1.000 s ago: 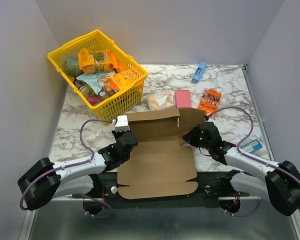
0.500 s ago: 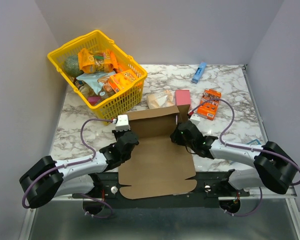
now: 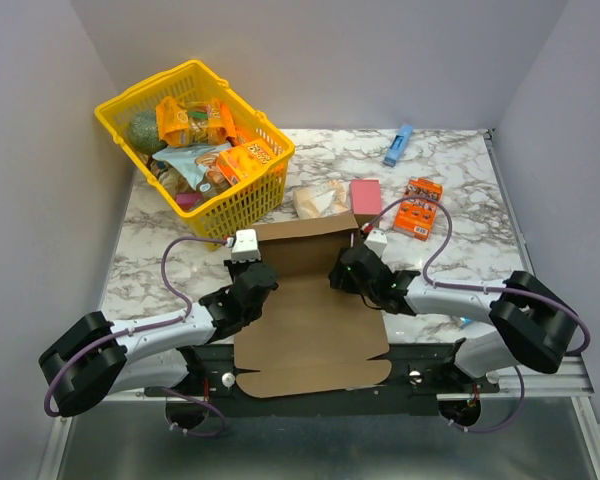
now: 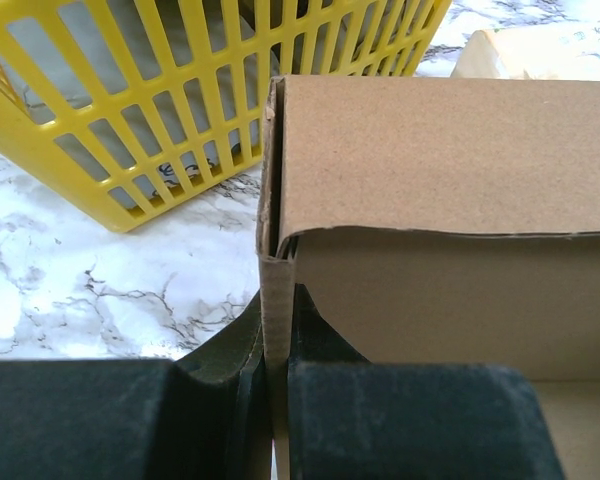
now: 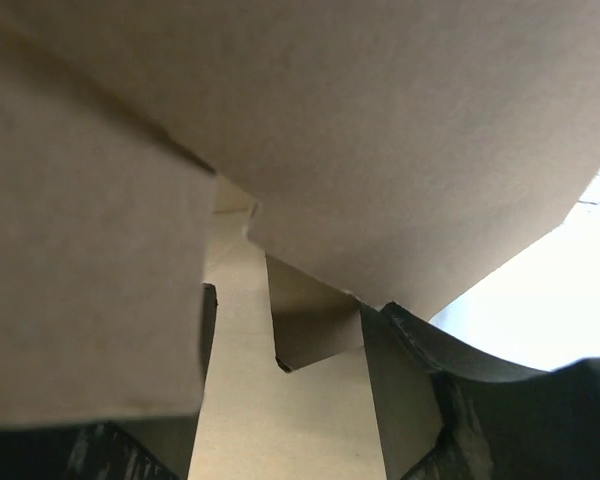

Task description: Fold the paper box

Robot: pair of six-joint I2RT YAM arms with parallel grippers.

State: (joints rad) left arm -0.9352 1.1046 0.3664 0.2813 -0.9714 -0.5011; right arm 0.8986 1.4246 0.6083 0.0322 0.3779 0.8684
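Two black fingers [image 4: 410, 420] of the left gripper [image 4: 277, 345] are clamped on the thin upright left side wall of the paper box [image 4: 440, 160], one finger outside the wall and one inside. Just past that grip the box's far wall stands up, with a folded-over flap along its top. Beyond the corner, the yellow basket [image 4: 130, 120] stands near on the marble table [image 4: 80, 290], apart from the cardboard.

At the right gripper [image 5: 285, 335], the fingers [image 5: 420, 370] stand well apart, with nothing pinched between them. Brown flaps hang close overhead in the wrist view and a small tab lies in the gap; whether either finger touches the cardboard cannot be told.

From above, the paper box [image 3: 315, 320] lies at the near middle of the table [image 3: 460, 170] between the two arms. Its base panel is flat, and its near flap hangs over the table's edge above the arm bases. The left gripper [image 3: 252, 283] sits at the box's far left corner, and the right gripper [image 3: 345, 272] reaches in at the far right corner.

Just behind the raised far wall lie a pale bagged packet [image 3: 318, 200] and a pink box [image 3: 365, 196]. An orange snack box [image 3: 418, 208] lies to their right, and a blue object [image 3: 398, 145] farther back. The basket [image 3: 120, 105], filled with snack bags, stands at the far left corner of the table.
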